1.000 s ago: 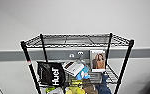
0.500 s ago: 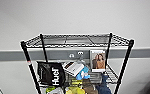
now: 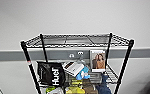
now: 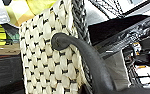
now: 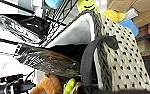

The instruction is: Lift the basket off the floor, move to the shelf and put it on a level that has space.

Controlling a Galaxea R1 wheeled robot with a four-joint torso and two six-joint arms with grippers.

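Cream-and-dark woven rectangular basket [image 4: 51, 62], white-lined, dark handles at both ends, long axis nine-to-three before black wire shelf [image 3: 76, 41]; fingers' state: cannot tell.

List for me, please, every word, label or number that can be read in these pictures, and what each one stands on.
"Huel": white letters running up the black bag on the shelf's second tier.
White box beside the bag: dark printing, too blurred to read.
Picture card leaning at the back: any print unreadable.
Basket: no lettering seen.
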